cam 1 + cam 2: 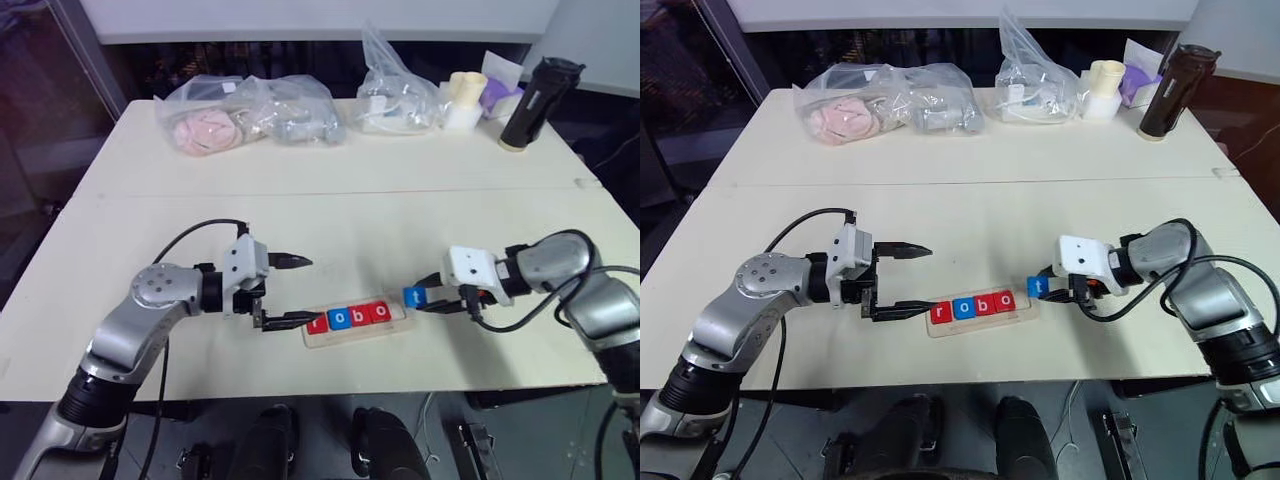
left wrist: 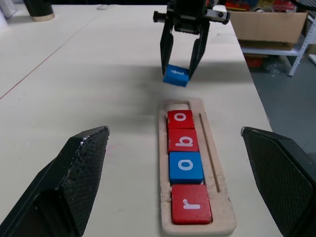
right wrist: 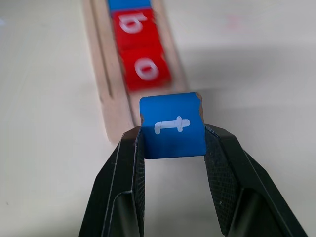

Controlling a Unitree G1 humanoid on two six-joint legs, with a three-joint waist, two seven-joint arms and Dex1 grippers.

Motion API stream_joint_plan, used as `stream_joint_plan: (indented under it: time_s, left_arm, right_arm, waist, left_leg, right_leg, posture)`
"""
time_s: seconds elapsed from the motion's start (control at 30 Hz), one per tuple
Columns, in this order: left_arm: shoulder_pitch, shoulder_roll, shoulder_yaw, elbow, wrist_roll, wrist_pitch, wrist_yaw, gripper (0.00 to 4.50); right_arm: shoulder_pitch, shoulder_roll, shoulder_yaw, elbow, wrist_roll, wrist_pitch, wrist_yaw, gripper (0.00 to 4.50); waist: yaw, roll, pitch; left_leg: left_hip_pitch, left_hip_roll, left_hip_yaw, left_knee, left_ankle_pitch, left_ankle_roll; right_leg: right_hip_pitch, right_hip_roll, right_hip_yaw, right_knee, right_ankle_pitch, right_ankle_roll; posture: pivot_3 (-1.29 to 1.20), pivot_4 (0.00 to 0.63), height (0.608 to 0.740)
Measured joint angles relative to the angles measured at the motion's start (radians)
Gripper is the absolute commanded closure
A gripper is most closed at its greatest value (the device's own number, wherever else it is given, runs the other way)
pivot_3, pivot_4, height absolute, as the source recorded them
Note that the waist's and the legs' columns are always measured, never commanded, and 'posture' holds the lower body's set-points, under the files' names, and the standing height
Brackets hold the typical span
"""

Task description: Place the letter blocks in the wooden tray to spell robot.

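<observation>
Our right gripper [image 3: 173, 148] is clamped on the blue t block [image 3: 172, 125], 1 finger on each side, holding it just off the open end of the wooden tray [image 2: 165, 163]. We see 4 blocks already seated in that tray: red r [image 2: 190, 203], blue o [image 2: 185, 166], red b [image 2: 183, 140] and red o [image 2: 180, 119], with the last slot beyond the red o bare. Our left gripper [image 1: 290, 291] holds nothing, its jaws spread wide, and sits at the tray's r end; its lower finger [image 1: 290, 320] lies just beside that end.
</observation>
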Motion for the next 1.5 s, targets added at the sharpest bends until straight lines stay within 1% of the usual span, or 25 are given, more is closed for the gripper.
stream_joint_plan:
  time_s: [0.1,0.47,0.57,1.0,1.5]
  left_arm:
    - [0.002,-0.001,0.0,-0.003,0.0,0.0,0.01,0.0]
    - [0.022,0.006,0.006,-0.028,-0.002,0.002,0.039,0.0]
    - [0.027,0.006,0.006,-0.035,-0.004,0.007,0.041,0.0]
    - [0.036,0.006,0.005,-0.042,-0.007,0.018,0.06,0.0]
    - [0.039,0.006,0.005,-0.047,-0.007,0.021,0.063,0.0]
  right_arm:
    - [-0.019,0.023,0.038,0.036,-0.024,-0.017,0.005,3.39]
    - [-0.063,0.053,0.075,0.092,-0.06,-0.045,0.042,3.39]
    - [-0.066,0.058,0.08,0.092,-0.062,-0.046,0.052,3.39]
    - [-0.094,0.094,0.085,0.099,-0.08,-0.046,0.063,3.39]
    - [-0.094,0.097,0.086,0.108,-0.098,-0.035,0.073,3.39]
  waist:
    - [-0.003,0.0,0.0]
    - [-0.003,0.0,0.0]
    - [-0.003,0.0,0.0]
    - [-0.003,0.0,0.0]
    - [-0.003,0.0,0.0]
  left_leg:
    - [0.0,-0.001,0.001,0.0,0.0,0.0]
    - [0.0,0.0,0.001,0.0,0.0,0.0]
    - [0.0,0.0,0.001,0.0,0.0,0.0]
    - [0.001,0.0,0.001,0.0,0.0,0.0]
    - [0.001,0.0,0.001,0.0,0.0,0.0]
  right_leg:
    - [0.0,0.0,0.001,-0.001,0.0,0.0]
    - [0.0,0.0,0.001,0.001,0.0,0.001]
    - [0.0,0.0,0.001,0.001,0.002,0.003]
    - [0.0,0.0,0.001,0.001,0.002,0.002]
    - [0.0,0.001,0.001,0.001,0.002,0.003]
  posture:
    - [0.0,0.15,0.74]
    - [0.0,0.15,0.74]
    - [0.0,0.15,0.74]
    - [0.0,0.15,0.74]
    - [0.0,0.15,0.74]
